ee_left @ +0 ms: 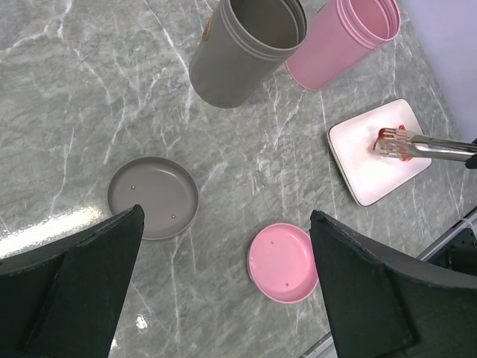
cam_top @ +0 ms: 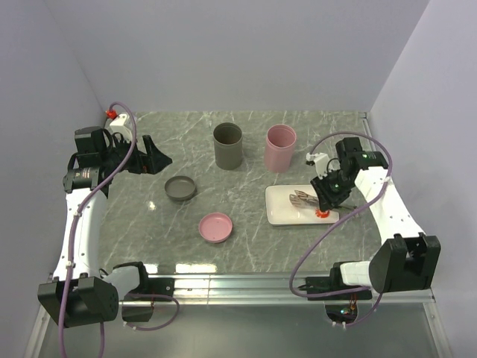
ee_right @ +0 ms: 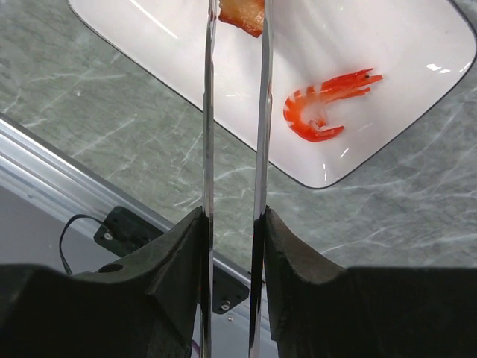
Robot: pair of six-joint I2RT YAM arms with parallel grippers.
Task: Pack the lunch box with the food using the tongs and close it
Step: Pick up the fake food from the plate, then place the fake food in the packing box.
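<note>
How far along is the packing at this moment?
Done: the grey lid and pink lid are off. In hand: the right gripper holds the tongs, their tips at an orange fried piece on the white plate. Left: that piece, the shrimp, then closing the grey container and pink container. The left gripper is open.

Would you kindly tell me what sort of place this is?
Probably a robotics lab cell, not a kitchen: plain walls box in a marble-patterned table, the left arm and right arm sit on a metal rail, and the shrimp on the white tray looks toy-like.

Grey tongs (ee_left: 428, 142) over white plate (ee_left: 364, 177)
</note>
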